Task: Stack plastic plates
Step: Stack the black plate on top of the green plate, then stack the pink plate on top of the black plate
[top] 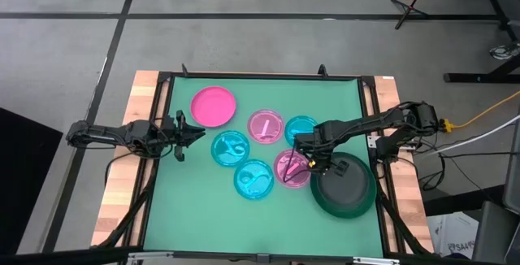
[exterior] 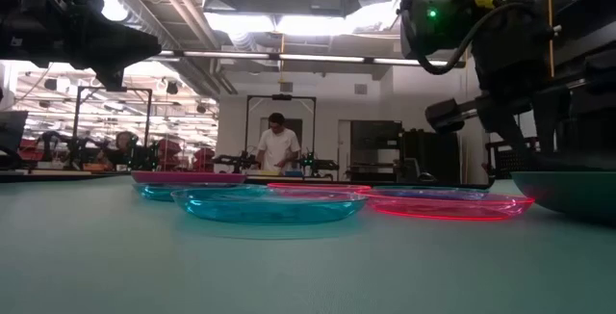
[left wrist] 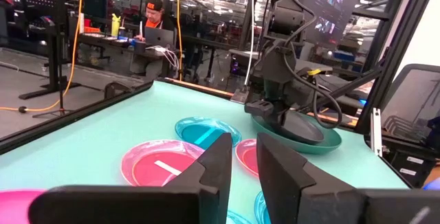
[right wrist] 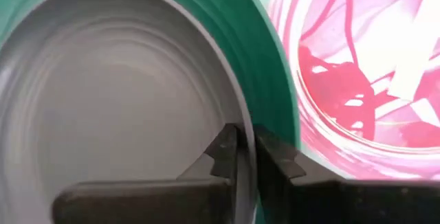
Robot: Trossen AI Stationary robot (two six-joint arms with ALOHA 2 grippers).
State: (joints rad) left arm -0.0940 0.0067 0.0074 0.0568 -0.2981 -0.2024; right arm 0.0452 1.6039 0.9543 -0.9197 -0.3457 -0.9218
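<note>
Right gripper [right wrist: 246,157] is pinching the rim of the round dark grey plastic plate [right wrist: 117,107], nested in the large dark green plastic plate [top: 345,204] at the table's right front. Letting go cleanly probably means opening fully and lifting straight up, sparing the neighbouring small translucent pink plate [top: 291,167]. Left gripper [top: 184,135] is waiting at the left edge, fingers narrowly apart and empty.

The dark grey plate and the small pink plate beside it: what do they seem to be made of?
The dark grey plate looks like opaque moulded plastic with a dull satin finish: faint concentric rings, soft sheen. It sits inside the dark green plate. The small pink plate looks like clear tinted plastic, glossy: light passes through it, with bright glints. The right gripper pinches the grey rim.
</note>
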